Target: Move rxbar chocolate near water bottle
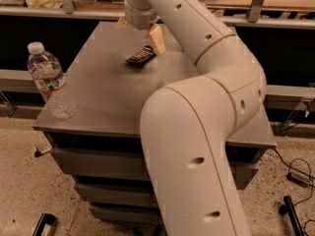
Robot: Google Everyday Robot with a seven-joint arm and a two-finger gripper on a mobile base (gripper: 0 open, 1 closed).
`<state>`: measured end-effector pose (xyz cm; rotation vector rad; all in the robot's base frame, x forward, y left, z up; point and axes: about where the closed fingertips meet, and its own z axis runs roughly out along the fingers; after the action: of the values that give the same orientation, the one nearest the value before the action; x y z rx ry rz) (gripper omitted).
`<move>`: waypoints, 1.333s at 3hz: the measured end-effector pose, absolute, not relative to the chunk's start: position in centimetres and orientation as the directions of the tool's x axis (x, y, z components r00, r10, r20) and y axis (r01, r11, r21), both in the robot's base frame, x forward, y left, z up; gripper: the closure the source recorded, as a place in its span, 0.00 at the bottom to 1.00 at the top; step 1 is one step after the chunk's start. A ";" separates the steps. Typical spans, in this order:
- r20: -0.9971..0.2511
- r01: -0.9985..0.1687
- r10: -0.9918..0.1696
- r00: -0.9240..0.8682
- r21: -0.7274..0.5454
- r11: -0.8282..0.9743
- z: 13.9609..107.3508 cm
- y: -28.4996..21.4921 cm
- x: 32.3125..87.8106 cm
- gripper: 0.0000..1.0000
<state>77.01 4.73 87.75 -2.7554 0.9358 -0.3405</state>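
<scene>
1. Gripper (139, 33): it sits at the far end of the worktop (113, 100), low over the surface, at the end of the white arm (197, 146), which sweeps in from the near right and fills much of the view.
2. Jaws: apart. The two tan fingers (157, 39) are splayed to either side of the wrist, and nothing is held between them.
3. The rxbar chocolate (141, 56): it lies flat on the worktop in the far half, set at a diagonal, its far end pointing toward the right-hand finger. That fingertip hangs just beside the bar's far end. Whether the two touch cannot be told. The bar is below and just in front of the gripper, not between the fingers.
4. The water bottle (50, 80): it stands upright at the near left corner of the worktop, close to the edge. White cap on, a red-and-white label band round the upper body, clear ribbed plastic below.
5. Relation of the two: the bar and the bottle are well apart, with a bare stretch of grey worktop between them. The bar is farther back and to the right of the bottle.
6. Support: the worktop tops a grey metal cabinet with drawers (98, 161) in its front, all shut.
7. Surroundings: a speckled floor (24, 181) lies below, with dark cables (295, 173) at the right.
</scene>
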 end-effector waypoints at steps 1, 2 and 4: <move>0.136 -0.597 -0.644 0.753 -0.269 -0.756 86.4 3.7 78.2 0.00; 0.153 -0.604 -0.643 0.750 -0.238 -0.761 84.6 2.8 79.1 0.23; 0.206 -0.586 -0.612 0.763 -0.179 -0.791 83.2 1.9 79.8 0.69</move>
<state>79.77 1.91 83.19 -2.8518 0.9716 -0.3888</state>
